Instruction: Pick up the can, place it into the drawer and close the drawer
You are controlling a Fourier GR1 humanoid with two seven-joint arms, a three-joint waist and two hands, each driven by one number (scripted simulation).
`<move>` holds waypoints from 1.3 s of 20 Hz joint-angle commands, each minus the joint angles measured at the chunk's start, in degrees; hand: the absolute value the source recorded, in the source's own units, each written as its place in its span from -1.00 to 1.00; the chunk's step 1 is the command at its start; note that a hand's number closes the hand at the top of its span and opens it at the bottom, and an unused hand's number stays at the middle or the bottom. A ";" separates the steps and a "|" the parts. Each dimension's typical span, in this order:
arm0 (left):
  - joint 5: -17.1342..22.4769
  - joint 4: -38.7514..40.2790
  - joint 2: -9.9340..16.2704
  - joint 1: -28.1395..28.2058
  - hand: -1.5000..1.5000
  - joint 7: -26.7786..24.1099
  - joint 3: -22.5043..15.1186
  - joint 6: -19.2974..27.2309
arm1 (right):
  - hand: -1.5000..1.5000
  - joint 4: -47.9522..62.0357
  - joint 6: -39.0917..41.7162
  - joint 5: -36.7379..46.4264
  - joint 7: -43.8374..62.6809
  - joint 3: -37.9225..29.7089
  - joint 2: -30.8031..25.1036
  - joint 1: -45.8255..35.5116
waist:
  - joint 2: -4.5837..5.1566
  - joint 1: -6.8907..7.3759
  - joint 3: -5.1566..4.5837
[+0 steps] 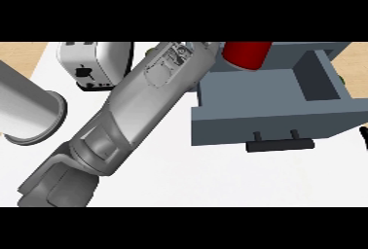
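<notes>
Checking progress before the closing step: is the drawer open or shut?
Open: the drawer is pulled out, its hollow inside exposed and its black handle toward the robot.

Grey forearm (137, 107), boxy segmented shell, darker grey wrist/elbow block at the end farthest from the drawer (273, 104). Flat panel with small printed label markings near the drawer-side end. Separate object: plain light-grey cylinder (25, 109) with flared rim.

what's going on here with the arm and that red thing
A grey forearm stretches from the lower left up toward the open grey drawer, with a red can at the drawer's back edge. The hand itself is out of sight, so whether it holds the can is unclear. A toaster stands behind, at the left.
</notes>
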 commanded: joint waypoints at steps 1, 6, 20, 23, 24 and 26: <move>4.35 3.68 -0.01 -1.58 1.00 -2.23 -4.13 2.09 | -1.00 3.42 -0.38 0.63 -1.79 -0.23 -0.17 -2.72 | 0.30 -1.00 0.06; 7.28 8.23 -0.01 -1.74 1.00 -4.47 -5.74 1.82 | -1.00 -0.22 0.34 0.36 -0.36 1.26 0.65 0.11 | 0.46 -2.37 0.07; 11.13 13.93 -0.01 -1.88 1.00 -9.80 -13.45 4.19 | -1.00 2.88 -0.96 1.35 1.43 1.13 -1.38 -6.07 | 1.18 -3.40 0.08; 11.23 12.97 -0.01 -1.50 1.00 -9.81 -16.54 7.55 | -1.00 0.61 -0.87 2.26 0.25 3.64 0.87 -3.73 | 0.92 -4.04 0.08; 11.53 13.32 -0.01 -0.09 1.00 -11.81 -16.51 7.46 | -1.00 3.36 -0.94 0.60 -0.52 1.17 -0.47 -6.33 | 1.16 -3.75 0.10; 11.71 15.64 -0.01 -0.94 -1.00 -10.88 -16.36 5.66 | -1.00 3.79 -1.45 2.23 0.56 0.71 -1.49 -6.64 | 1.08 -2.99 0.07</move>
